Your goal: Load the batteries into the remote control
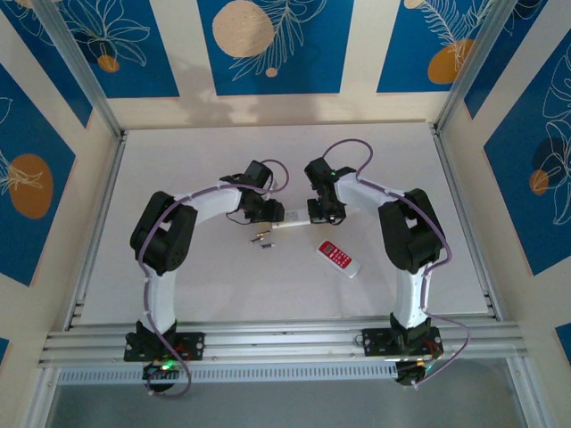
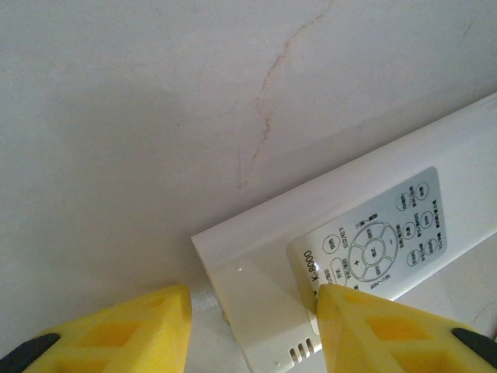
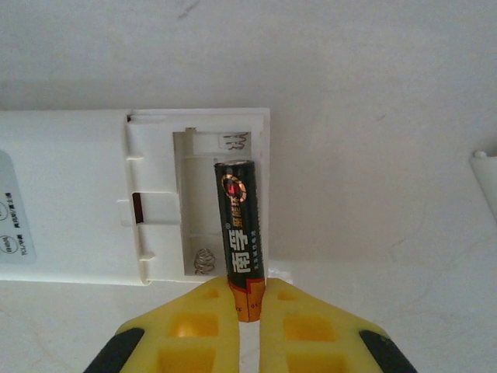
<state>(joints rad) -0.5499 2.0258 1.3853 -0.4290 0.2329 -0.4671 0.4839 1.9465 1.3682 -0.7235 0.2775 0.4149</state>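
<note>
The black cylindrical battery with an orange-gold end (image 3: 243, 225) stretches lengthwise over the open compartment of the white plastic remote control (image 3: 70, 155). Its far tip points at a coil spring, and its orange end is clamped between the yellow right fingers (image 3: 213, 303). The yellow left fingers (image 2: 167, 315) appear pressed on the remote's other end. Beneath is a pale white surface (image 3: 373, 78), with blue leaf-patterned wall panels (image 1: 268, 45) around it.

My white-shelled left arm (image 1: 159, 276) and right arm (image 1: 409, 283) carry chunky black joints, thin purple cables (image 1: 350, 143), and yellow plastic fingers (image 3: 194, 330) moulded with square pockets.
</note>
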